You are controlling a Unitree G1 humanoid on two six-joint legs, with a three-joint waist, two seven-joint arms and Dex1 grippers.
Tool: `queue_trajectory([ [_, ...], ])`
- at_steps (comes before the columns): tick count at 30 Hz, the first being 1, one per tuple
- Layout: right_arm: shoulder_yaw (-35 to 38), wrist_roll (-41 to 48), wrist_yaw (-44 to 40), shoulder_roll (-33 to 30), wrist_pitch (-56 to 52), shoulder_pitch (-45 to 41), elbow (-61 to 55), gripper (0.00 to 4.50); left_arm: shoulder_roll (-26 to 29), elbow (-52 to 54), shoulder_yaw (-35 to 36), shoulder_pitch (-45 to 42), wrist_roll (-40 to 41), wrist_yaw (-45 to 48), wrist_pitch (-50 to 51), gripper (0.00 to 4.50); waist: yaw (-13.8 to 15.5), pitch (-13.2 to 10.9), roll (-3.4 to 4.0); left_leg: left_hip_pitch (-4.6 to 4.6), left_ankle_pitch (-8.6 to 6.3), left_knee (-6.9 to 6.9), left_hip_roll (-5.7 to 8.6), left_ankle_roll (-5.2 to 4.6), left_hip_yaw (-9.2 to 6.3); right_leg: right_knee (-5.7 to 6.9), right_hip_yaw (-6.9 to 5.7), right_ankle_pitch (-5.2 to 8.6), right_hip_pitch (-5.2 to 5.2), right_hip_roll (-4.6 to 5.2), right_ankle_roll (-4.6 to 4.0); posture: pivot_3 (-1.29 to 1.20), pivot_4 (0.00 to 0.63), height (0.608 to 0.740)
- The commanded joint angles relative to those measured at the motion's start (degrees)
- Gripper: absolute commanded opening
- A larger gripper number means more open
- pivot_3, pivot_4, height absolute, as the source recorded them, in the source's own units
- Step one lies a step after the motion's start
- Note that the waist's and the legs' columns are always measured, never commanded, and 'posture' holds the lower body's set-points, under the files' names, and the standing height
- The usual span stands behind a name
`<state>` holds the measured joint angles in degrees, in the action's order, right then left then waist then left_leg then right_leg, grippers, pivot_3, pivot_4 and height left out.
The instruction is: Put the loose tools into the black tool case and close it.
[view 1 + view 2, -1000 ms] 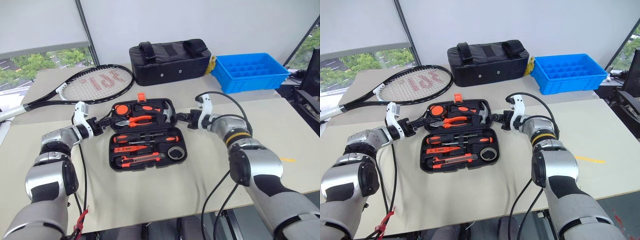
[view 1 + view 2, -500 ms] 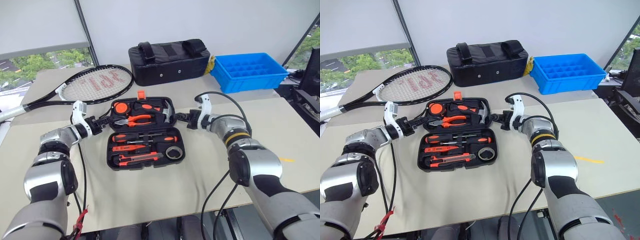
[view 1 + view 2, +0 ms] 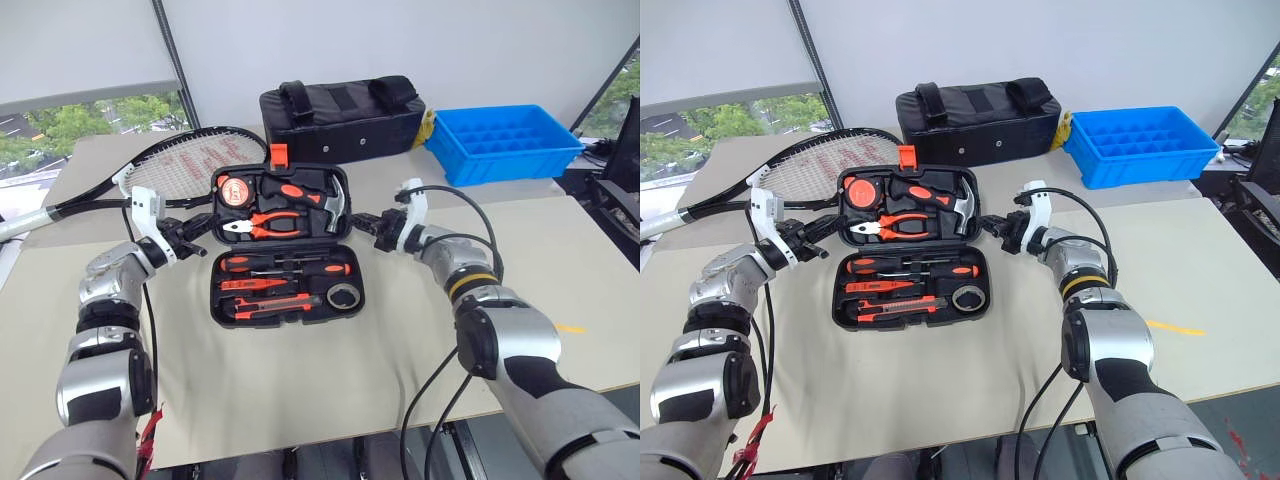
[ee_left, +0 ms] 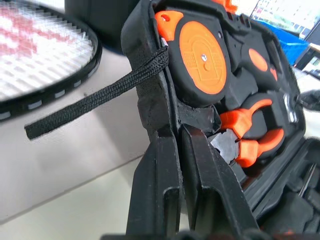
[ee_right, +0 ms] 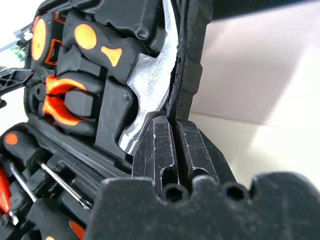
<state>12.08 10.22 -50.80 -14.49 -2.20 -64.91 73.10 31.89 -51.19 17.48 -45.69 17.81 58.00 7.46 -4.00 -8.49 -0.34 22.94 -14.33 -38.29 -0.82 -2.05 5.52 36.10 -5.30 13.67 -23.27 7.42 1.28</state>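
Black tool case (image 3: 285, 250) open on the tabletop (image 3: 300, 380), lid tilted up, screwdrivers (image 3: 285, 266), utility knife (image 3: 265, 305) and tape roll (image 3: 344, 295) seated in its lower half. Clamped at the lid's edges: left pincer (image 3: 205, 228) and right pincer (image 3: 362, 229), each narrowed onto the rim. Behind the case, a tennis racket (image 3: 180, 160), black bag (image 3: 340, 115) and blue tray (image 3: 505, 140).

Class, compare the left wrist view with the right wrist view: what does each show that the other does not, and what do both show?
Left wrist only: the tennis racket and a black strap, with the left end effector shut on the lid's edge. Right wrist only: a clear view of the hammer and screwdrivers, with the right end effector shut on the opposite edge. Both: the black tool case, orange tape measure and orange pliers.
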Motion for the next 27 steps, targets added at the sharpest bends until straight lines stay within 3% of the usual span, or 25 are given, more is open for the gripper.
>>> queue_trajectory([
  [1,1.15,1.0,-0.87,0.3,8.69,-0.04,-3.84,0.0,0.28,6.13,-1.96,2.44,-2.28,-0.98,-8.29,0.02,0.02,0.0,0.0,-0.01,0.0,0.0,0.0,0.0,0.0,0.0,0.0,0.0,0.0,0.0,0.0,0.0,0.15,0.74],
  [5,-0.67,-0.79,-0.54,0.88,16.85,2.45,-5.28,0.0,1.0,4.46,-4.84,6.63,-9.11,-8.09,-23.8,0.02,-0.02,0.0,0.0,-0.06,0.0,0.0,-0.01,0.0,0.02,0.0,0.01,0.0,0.04,0.0,0.0,0.0,0.15,0.74],
  [12,-0.69,-1.0,0.33,0.7,26.19,5.26,-6.74,0.0,1.38,4.45,-6.26,10.89,-13.12,-15.89,-39.52,0.02,0.0,0.0,0.0,-0.15,0.01,-0.02,-0.08,0.01,0.07,0.05,0.05,-0.05,0.05,0.01,-0.09,0.0,0.15,0.74],
  [23,-3.02,-1.95,-1.63,-1.2,36.61,11.6,-11.53,0.0,4.26,9.55,-7.81,19.43,-18.81,-24.15,-51.83,0.02,0.02,0.0,0.01,-0.16,0.01,0.0,-0.12,0.0,0.08,0.05,0.04,-0.07,0.03,0.05,-0.11,0.0,0.15,0.74],
  [24,-3.35,-2.01,-1.88,-1.46,37.47,12.15,-12.03,0.35,5.1,9.47,-8.41,20.32,-20.61,-25.0,-54.32,0.0,0.02,0.0,0.01,-0.16,0.01,0.0,-0.13,0.0,0.08,0.05,0.04,-0.07,0.03,0.05,-0.11,0.0,0.15,0.74],
  [27,-4.24,-2.07,-3.24,-2.44,37.91,14.15,-13.86,1.29,8.18,9.17,-10.31,23.39,-27.39,-28.95,-61.98,0.98,0.08,0.0,0.02,-0.22,0.0,0.02,-0.13,-0.01,0.1,0.06,0.04,-0.07,0.05,0.06,-0.11,0.0,0.15,0.74],
])
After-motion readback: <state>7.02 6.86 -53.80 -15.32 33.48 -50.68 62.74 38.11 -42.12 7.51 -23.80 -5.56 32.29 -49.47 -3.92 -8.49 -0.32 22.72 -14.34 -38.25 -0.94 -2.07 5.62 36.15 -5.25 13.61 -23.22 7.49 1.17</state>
